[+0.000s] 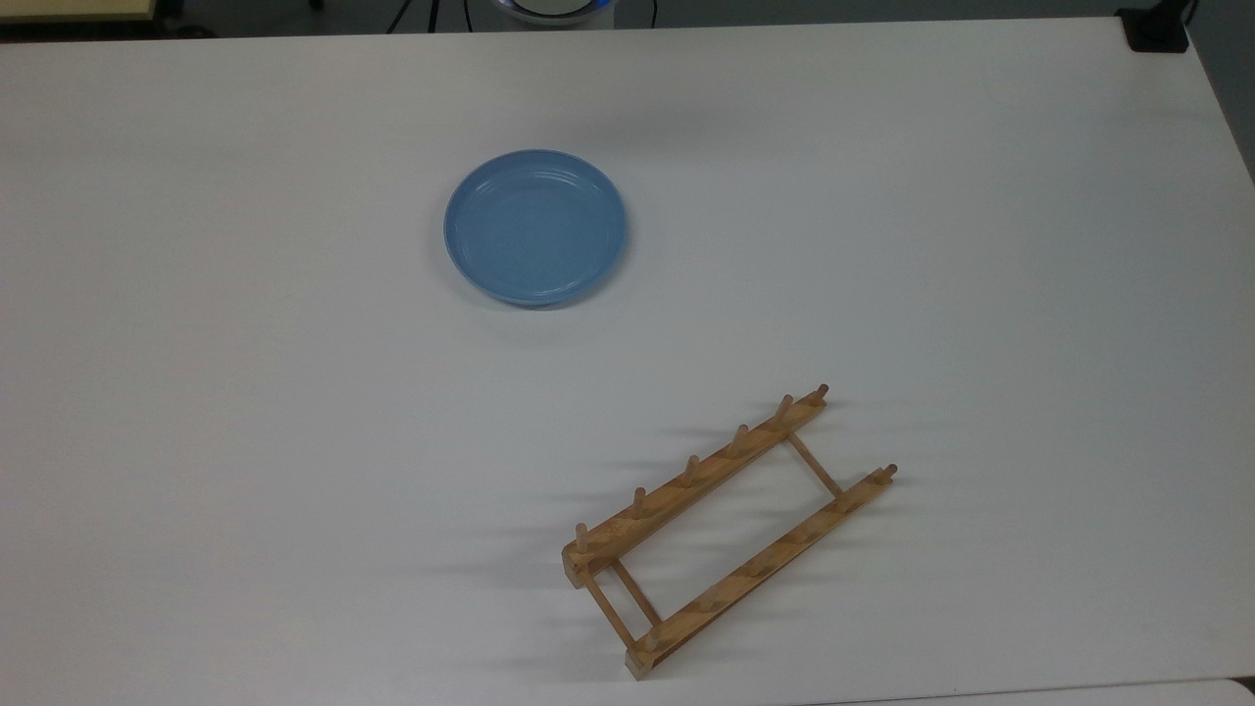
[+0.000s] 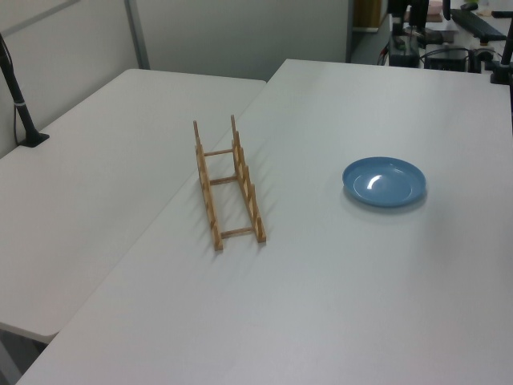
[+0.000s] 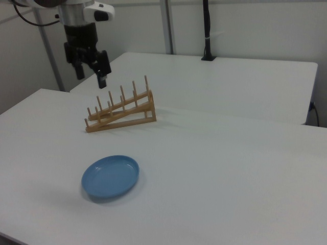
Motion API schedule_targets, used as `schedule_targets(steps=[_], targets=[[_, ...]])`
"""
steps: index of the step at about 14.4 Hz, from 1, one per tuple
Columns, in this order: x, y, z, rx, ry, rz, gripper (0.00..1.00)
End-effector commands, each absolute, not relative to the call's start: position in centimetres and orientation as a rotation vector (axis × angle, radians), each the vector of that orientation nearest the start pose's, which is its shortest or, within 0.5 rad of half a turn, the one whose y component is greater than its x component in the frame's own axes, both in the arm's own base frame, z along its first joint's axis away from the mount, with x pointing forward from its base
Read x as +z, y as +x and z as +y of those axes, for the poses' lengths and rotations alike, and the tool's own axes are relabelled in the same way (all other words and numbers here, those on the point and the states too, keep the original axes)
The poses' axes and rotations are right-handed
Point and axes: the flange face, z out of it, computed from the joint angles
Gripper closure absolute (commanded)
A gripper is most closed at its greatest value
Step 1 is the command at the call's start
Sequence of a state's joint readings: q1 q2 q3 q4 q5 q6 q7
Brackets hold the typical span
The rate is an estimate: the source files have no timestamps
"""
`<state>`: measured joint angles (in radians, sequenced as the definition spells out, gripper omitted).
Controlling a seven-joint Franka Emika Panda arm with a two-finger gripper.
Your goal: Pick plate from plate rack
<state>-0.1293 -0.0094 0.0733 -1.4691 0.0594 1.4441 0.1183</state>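
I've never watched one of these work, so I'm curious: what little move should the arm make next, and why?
Probably none beyond staying raised. The plate lies flat on the table, well apart from the plate rack, whose pegs hold nothing. The gripper hangs open, high above the table, and holds nothing.

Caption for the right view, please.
Light-blue plate lying flat on the white table, apart from the bare wooden plate rack; open gripper raised above.
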Motion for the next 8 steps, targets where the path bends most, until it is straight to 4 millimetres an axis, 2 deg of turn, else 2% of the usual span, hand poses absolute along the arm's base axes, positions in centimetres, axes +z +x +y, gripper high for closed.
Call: schedule_targets(steps=[1,3,8], targets=[[64.9,55.96,-2.4,-0.21,-3.094,0.223,0.0],[64.47,56.34,-2.43,-0.219,-3.097,0.2,0.0],[64.88,55.95,-2.41,-0.21,-3.103,0.15,0.0]])
